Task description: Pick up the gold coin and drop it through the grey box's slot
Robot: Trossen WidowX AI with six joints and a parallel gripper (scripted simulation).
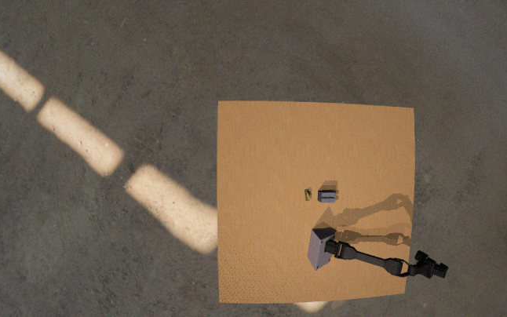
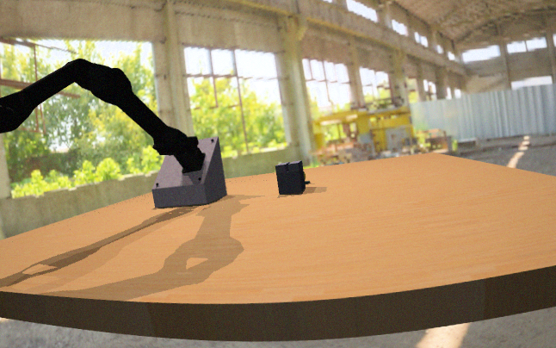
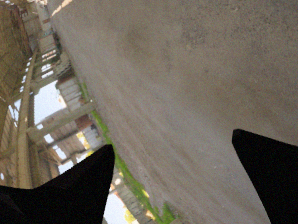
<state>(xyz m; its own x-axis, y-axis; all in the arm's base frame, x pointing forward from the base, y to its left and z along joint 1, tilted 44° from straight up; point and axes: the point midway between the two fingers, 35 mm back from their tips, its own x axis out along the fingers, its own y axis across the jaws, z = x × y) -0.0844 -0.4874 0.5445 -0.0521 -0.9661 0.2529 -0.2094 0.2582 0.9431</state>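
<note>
The gold coin [image 1: 308, 194] stands in the small dark-green holder [image 1: 305, 191], left of the box in the top view. The grey box [image 1: 326, 196] [image 2: 290, 179] stands closed on the table, with a dark slot line across its lid. In the exterior view it hides most of the holder and coin. My gripper [image 3: 175, 144] is open, its two dark fingers wide apart with only floor and background between them. It is out past the table's edge, at the lower right of the top view, far from coin and box.
The arm rises from a grey wedge-shaped base [image 1: 318, 250] [image 2: 213, 172] on the table [image 1: 263, 157] [image 2: 379, 242], near the box. The arm reaches over the table's right edge in the top view. Its shadows fall on the table.
</note>
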